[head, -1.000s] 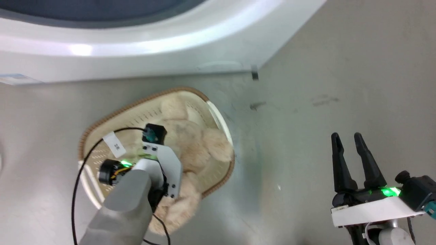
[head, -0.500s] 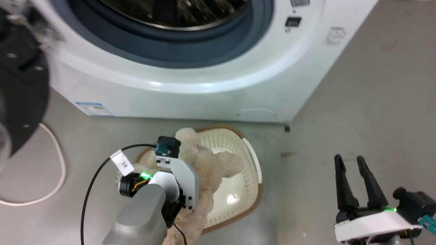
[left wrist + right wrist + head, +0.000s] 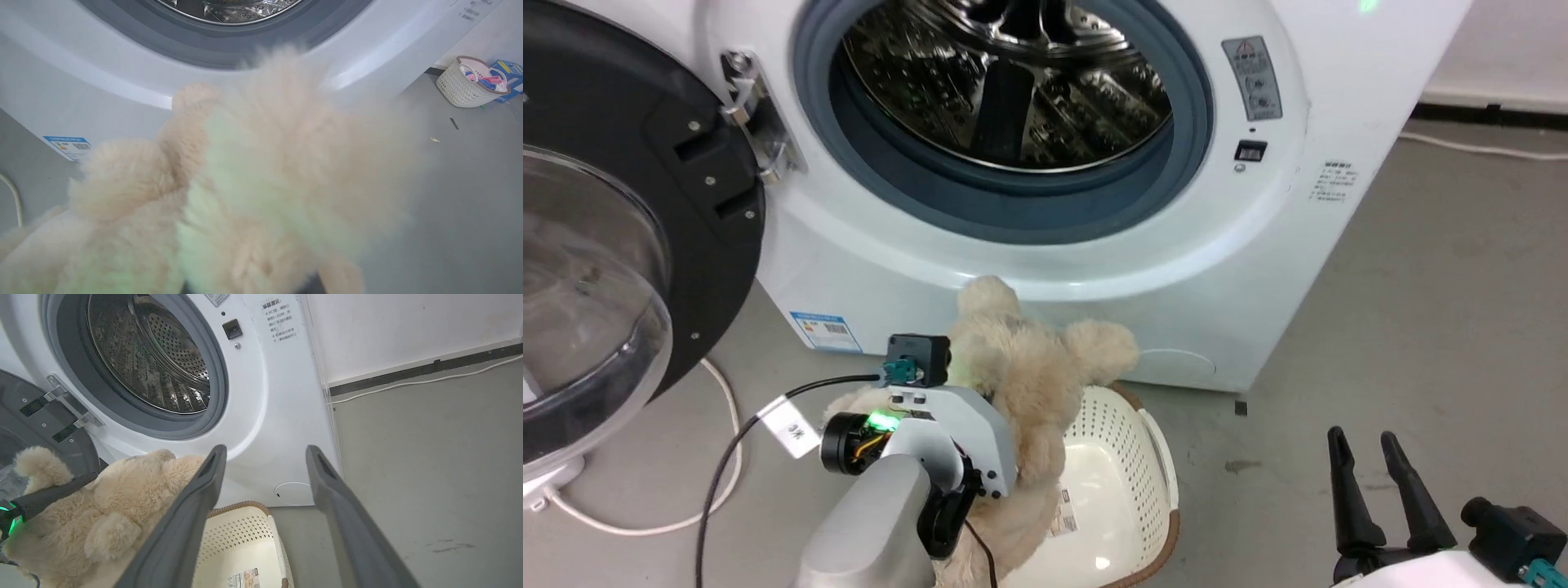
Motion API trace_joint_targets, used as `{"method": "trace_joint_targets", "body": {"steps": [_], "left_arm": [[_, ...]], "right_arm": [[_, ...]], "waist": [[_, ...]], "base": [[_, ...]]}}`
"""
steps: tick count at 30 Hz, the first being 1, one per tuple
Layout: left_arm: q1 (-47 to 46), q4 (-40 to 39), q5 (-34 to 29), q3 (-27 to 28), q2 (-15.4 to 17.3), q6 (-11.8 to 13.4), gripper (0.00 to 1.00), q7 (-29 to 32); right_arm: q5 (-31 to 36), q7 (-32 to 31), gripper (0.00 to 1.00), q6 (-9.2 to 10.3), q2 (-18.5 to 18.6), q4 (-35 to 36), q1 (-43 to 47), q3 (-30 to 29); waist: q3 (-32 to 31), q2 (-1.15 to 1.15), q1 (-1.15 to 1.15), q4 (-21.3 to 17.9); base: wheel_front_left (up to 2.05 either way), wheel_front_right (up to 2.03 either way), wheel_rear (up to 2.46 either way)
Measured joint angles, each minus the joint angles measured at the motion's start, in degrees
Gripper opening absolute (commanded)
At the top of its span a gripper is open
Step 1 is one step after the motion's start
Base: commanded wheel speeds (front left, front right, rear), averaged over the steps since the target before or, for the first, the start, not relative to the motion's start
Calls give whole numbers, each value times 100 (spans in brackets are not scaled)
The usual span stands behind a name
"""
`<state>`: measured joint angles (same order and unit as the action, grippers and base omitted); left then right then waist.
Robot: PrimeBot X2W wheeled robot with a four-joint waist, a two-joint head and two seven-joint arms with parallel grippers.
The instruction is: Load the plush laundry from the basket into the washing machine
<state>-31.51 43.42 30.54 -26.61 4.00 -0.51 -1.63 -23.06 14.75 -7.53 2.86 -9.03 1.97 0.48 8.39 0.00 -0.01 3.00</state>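
The beige, long-piled fluffy plush laundry (image 3: 1033, 371) is pinched in the left claw (image 3: 88, 480), whose dark fingers are pressed together deep in the pile, one finger (image 3: 53, 494) lying across the toy's back. The toy hangs around and ahead of that claw, its rounded limbs sticking up past the fingertips. It is clear of the cream oval perforated plastic basket (image 3: 1123, 433), which stands on the floor just below and to the right of the claw with a label sticker (image 3: 1066, 510) on its bare bottom.

Ahead of the claw and higher rises the large white front-loading washing machine (image 3: 1094, 269). Its grey rubber gasket (image 3: 1029, 204) rings the perforated steel drum (image 3: 1013, 90). Its round black-framed glass door (image 3: 613, 269) stands swung wide to the claw's left.

Well apart to the right, the right claw (image 3: 1360, 437) has its two long fingers spread, with nothing between them, tips pointing toward the machine.
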Motion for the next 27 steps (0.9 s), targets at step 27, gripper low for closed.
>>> {"method": "trace_joint_targets", "body": {"steps": [27], "left_arm": [[-911, -1463, -169, 631, 693, 510, 0, -985]], "right_arm": [[-2, 0, 100, 0, 0, 101, -3, 7]], "waist": [[446, 0, 2, -456]], "base": [[0, 0, 0]]}}
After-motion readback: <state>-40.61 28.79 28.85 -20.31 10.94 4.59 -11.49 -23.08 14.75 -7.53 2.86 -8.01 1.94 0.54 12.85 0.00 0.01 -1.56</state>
